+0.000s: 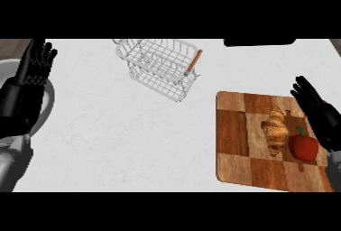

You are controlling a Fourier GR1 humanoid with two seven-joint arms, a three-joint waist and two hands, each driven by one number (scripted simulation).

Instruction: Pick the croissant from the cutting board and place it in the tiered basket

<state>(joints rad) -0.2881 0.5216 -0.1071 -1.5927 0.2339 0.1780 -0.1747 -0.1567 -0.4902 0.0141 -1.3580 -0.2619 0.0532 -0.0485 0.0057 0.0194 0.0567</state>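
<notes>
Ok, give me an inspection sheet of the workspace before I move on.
Surface: white counter, cutting board at right.
Job's things: croissant lies on the board, untouched; wire basket at top centre, apart from the board.
Clutter: red pepper on the board, right beside the croissant.
Hands: left hand open, resting at far left; right hand open, over the board's right edge, holding nothing.
Cables: nothing seen.
Surroundings: dark object at the top edge, unclear.
</notes>
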